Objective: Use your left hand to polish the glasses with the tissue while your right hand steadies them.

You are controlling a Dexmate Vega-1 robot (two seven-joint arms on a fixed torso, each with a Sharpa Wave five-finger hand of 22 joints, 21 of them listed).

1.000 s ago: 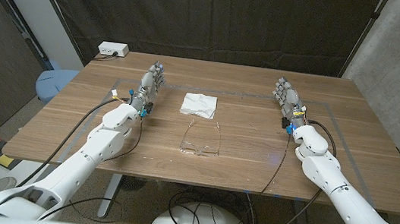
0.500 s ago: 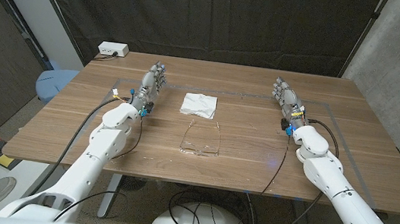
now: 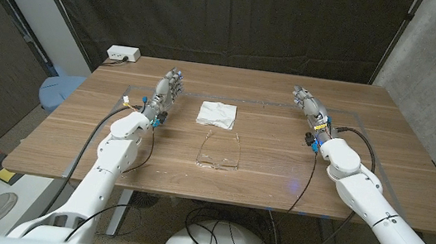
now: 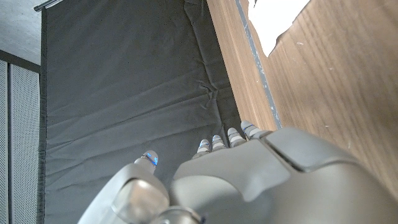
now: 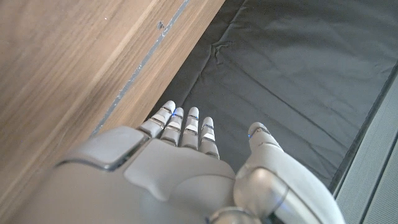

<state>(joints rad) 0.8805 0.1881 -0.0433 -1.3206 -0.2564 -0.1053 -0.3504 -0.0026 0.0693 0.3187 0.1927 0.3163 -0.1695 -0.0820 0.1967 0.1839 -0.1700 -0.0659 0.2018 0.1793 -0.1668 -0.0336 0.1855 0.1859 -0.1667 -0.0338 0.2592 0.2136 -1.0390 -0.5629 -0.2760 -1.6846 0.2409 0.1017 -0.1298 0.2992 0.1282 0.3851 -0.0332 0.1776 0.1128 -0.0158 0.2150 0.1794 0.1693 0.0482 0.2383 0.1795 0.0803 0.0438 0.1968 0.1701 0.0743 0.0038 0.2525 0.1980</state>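
Clear glasses [image 3: 220, 152] lie in the middle of the wooden table [image 3: 264, 153], lenses toward the near edge. A white folded tissue [image 3: 217, 113] lies just behind them, and its corner [image 4: 273, 18] appears in the left wrist view. My left hand [image 3: 167, 92] stands left of the tissue with fingers straight and apart, holding nothing. My right hand [image 3: 308, 105] stands at the far right of the glasses, fingers extended, empty. Both hands are well apart from the glasses. The palms of the left hand [image 4: 261, 180] and right hand [image 5: 168, 174] show in the wrist views.
A white power strip [image 3: 123, 54] sits at the table's back left corner. A black curtain [image 3: 239, 16] hangs behind the table. A blue stool [image 3: 59, 90] stands off the left edge. Faint tape lines [image 3: 352, 115] mark the tabletop.
My right hand has shifted slightly left and toward the table's front. My left hand has stayed about where it was. Glasses and tissue have not moved.
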